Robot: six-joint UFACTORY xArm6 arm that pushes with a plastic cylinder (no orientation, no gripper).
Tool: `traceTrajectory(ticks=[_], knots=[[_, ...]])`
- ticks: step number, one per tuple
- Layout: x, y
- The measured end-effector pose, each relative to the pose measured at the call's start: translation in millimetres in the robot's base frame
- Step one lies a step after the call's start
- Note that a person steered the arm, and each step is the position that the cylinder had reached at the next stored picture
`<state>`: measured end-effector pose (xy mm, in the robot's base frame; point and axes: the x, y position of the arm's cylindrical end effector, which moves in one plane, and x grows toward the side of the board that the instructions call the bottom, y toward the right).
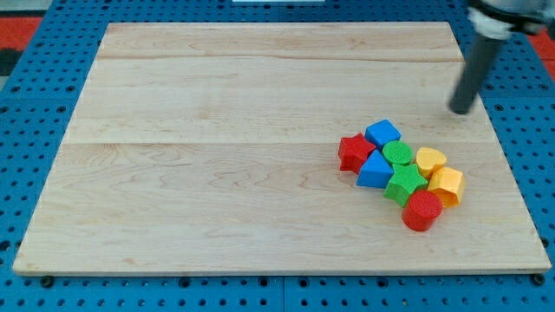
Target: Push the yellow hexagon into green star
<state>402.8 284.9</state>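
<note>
The yellow hexagon [447,184] lies at the right of a tight cluster of blocks on the board's right half. The green star [404,185] sits just left of it, touching or nearly touching. My tip [459,110] is above and to the right of the cluster, apart from every block, roughly 85 pixels above the yellow hexagon. A second yellow block [430,159] lies between the tip and the hexagon.
Around the star are a green round block [399,153], a blue block [382,133], a blue triangular block [375,172], a red star [355,152] and a red cylinder [422,211]. The wooden board [217,130] rests on a blue pegboard.
</note>
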Motion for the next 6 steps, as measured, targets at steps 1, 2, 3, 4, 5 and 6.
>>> traceTrajectory(ticks=[1, 2, 3, 4, 5, 6], knots=[[67.5, 42.9], [116.2, 13.4], [142.2, -6.8], [121.9, -39.1], [100.9, -114.8], [115.4, -138.2]])
